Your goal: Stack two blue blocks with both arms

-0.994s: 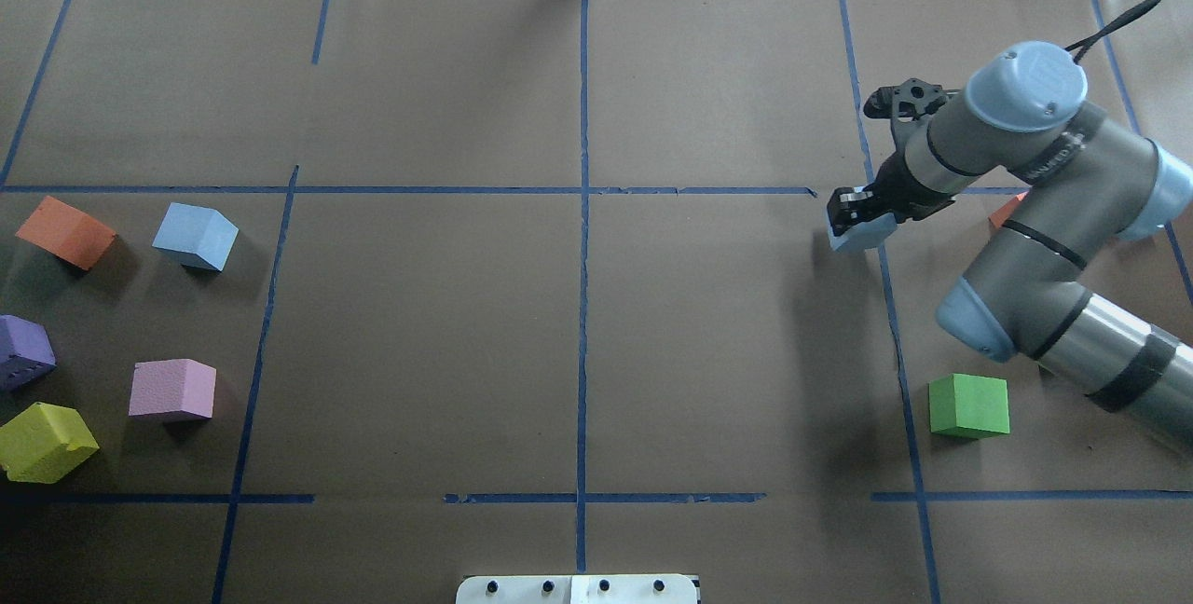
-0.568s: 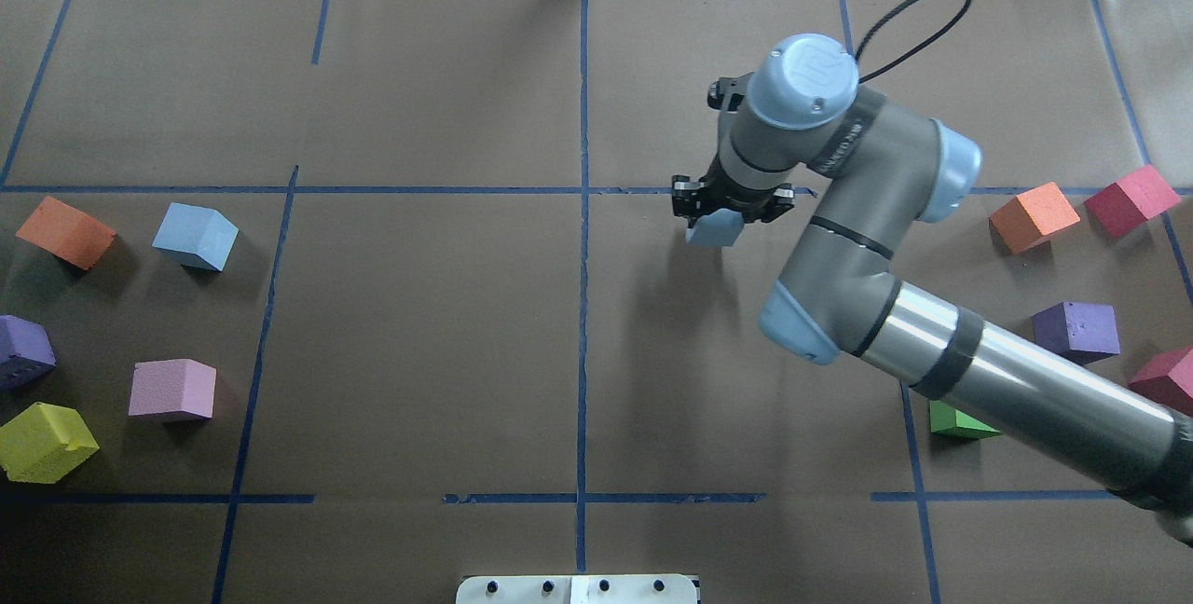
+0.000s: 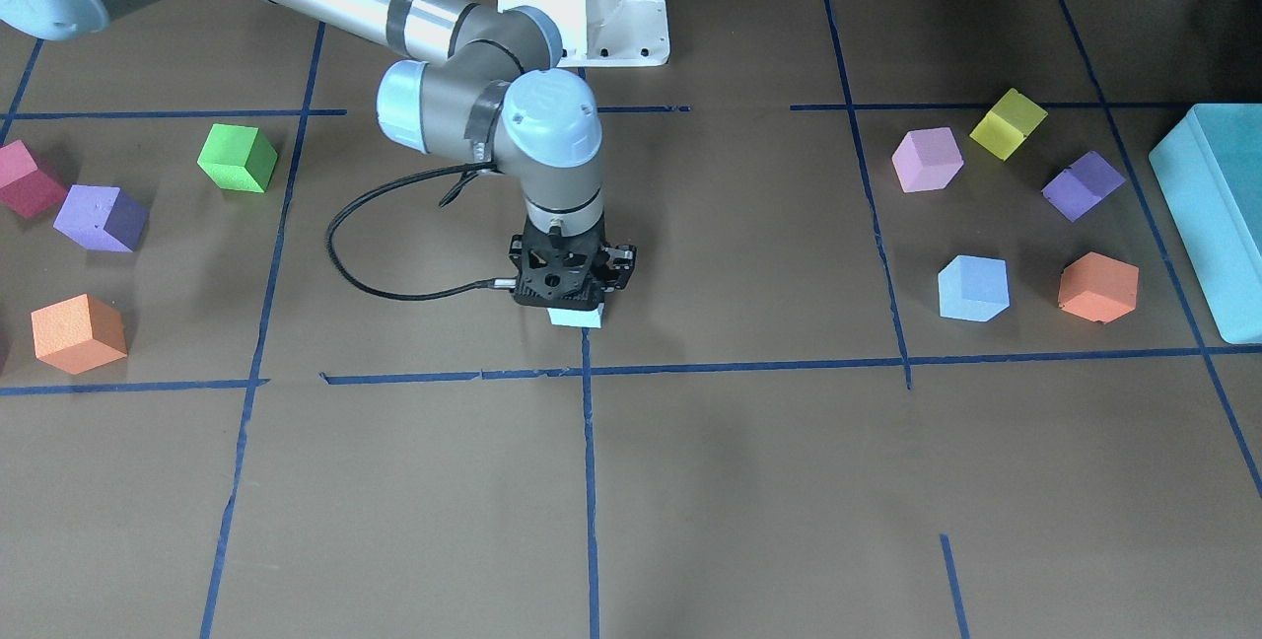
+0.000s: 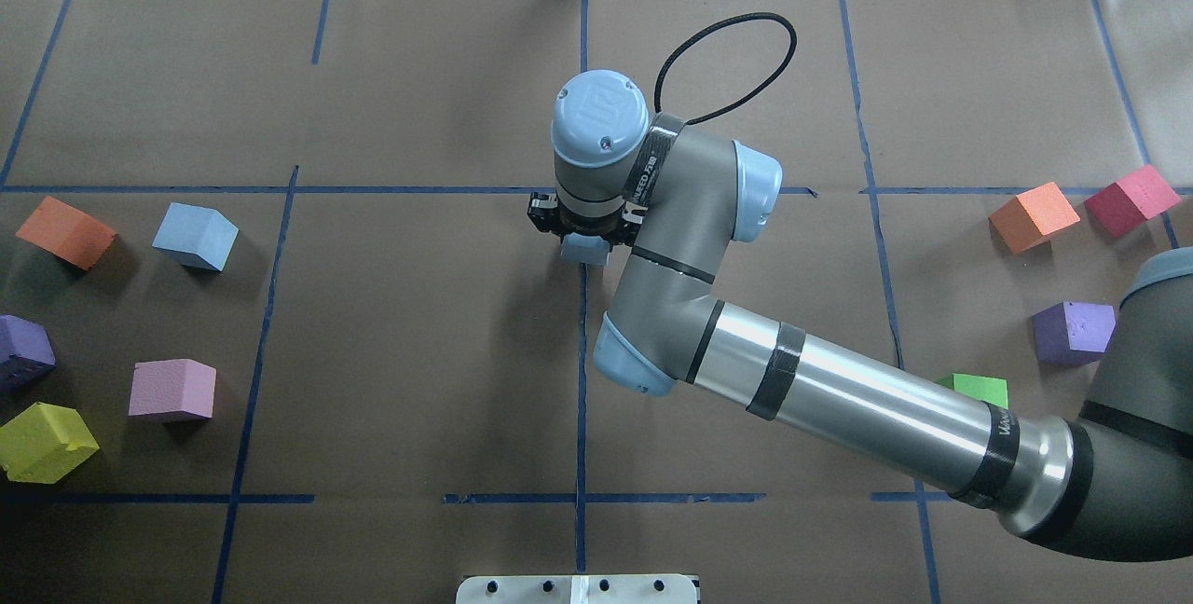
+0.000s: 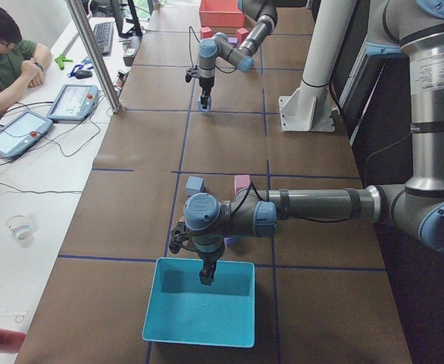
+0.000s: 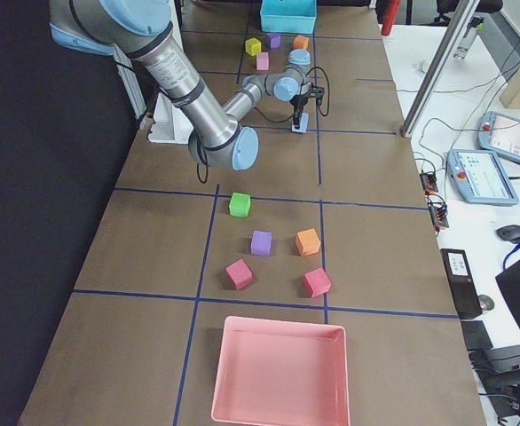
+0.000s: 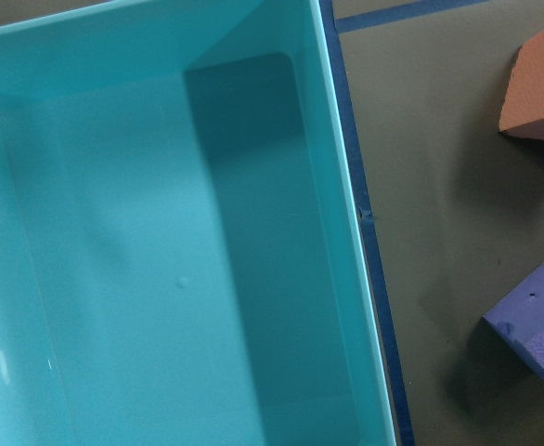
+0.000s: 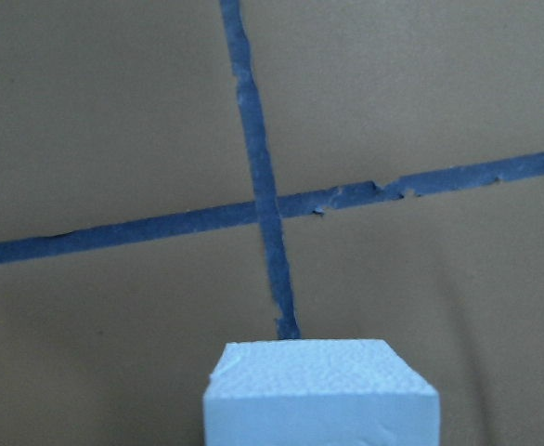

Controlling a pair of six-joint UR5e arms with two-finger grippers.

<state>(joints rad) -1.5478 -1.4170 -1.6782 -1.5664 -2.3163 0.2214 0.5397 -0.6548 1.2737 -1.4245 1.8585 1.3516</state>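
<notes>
One blue block point(image 3: 577, 317) gripped by right jaws; left jaws, above teal box point(image 5: 180, 315), empty.

right gripper point(image 4: 582, 229) is holding first block point(image 4: 584, 251) over tabletop point(image 4: 419, 352) centre | second block point(image 4: 196, 236) is lying far left | left gripper point(image 5: 205, 279) is hovering above box point(image 5: 184, 312)

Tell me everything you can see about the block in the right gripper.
The pale blue block is a small matte foam cube, grainy-surfaced with crisp edges. The right gripper clamps it from above, hiding most of it in the overhead view. It is level, at the table's centre tape line, near the tape cross. Whether it touches the table is unclear.
</notes>
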